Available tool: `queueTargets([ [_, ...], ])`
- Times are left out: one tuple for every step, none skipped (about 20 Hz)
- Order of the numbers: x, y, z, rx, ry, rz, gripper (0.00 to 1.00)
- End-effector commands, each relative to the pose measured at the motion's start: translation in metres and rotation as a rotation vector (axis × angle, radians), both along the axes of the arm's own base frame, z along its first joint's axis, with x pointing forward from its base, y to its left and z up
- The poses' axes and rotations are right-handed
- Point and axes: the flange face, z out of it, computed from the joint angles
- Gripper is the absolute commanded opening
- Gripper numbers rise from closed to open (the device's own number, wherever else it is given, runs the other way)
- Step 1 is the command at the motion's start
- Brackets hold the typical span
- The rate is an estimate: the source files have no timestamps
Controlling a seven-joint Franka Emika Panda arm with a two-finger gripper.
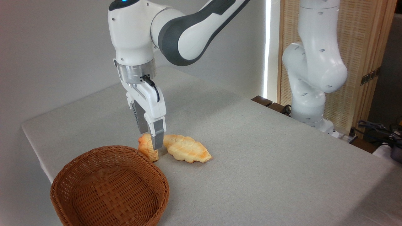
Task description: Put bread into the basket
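One raised, near view across the table (267,163)

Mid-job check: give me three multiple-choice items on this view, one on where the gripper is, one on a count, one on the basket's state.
1. The gripper is
A. inside the basket
B. down at the small bread
C. high over bare table

2. Baked pieces on the table:
A. one
B. two
C. four

3. The basket is
A. holding bread
B. overturned
C. upright and empty

Key: 1 B, its fingers straddle the bread. 2 B, the bread plus the longer pastry. 3 C, only bare weave shows inside.
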Motion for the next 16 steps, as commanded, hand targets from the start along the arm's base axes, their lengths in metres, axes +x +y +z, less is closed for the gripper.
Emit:
queueTargets([
  [0.0013, -0.0046, -0.0101, -0.004, -0.003, -0.020, 1.00],
  [0.0023, -0.0048, -0.0112, -0.004, -0.006, -0.019, 1.00],
  [0.0030, -0.0084, -0.0128, -0.005, -0.012, -0.024, 1.00],
  [0.0036, -0.0103, -0.0128, -0.006, -0.019, -0.027, 1.00],
  [0.0042, -0.0105, -0.0132, -0.006, -0.023, -0.026, 1.00],
  [0.0046, -0.0105, -0.0139, -0.004, -0.023, -0.027, 1.00],
  [0.0049, -0.0106, -0.0166, -0.001, -0.018, -0.029, 1.00],
  [0.0047, -0.0114, -0.0166, -0.001, -0.018, -0.029, 1.00],
  [0.0048, -0.0115, -0.0175, 0.000, -0.016, -0.031, 1.00],
  [0.0048, -0.0115, -0.0175, 0.000, -0.016, -0.029, 1.00],
  [0.0050, -0.0116, -0.0183, 0.000, -0.015, -0.031, 1.00],
  [0.0052, -0.0113, -0.0182, 0.005, -0.018, -0.038, 0.99],
  [0.0054, -0.0103, -0.0193, 0.027, -0.021, -0.065, 0.87],
  [0.0056, -0.0096, -0.0194, 0.042, -0.026, -0.088, 0.74],
  [0.0055, -0.0095, -0.0195, 0.044, -0.025, -0.092, 0.60],
  [0.0052, -0.0094, -0.0198, 0.044, -0.022, -0.093, 0.46],
])
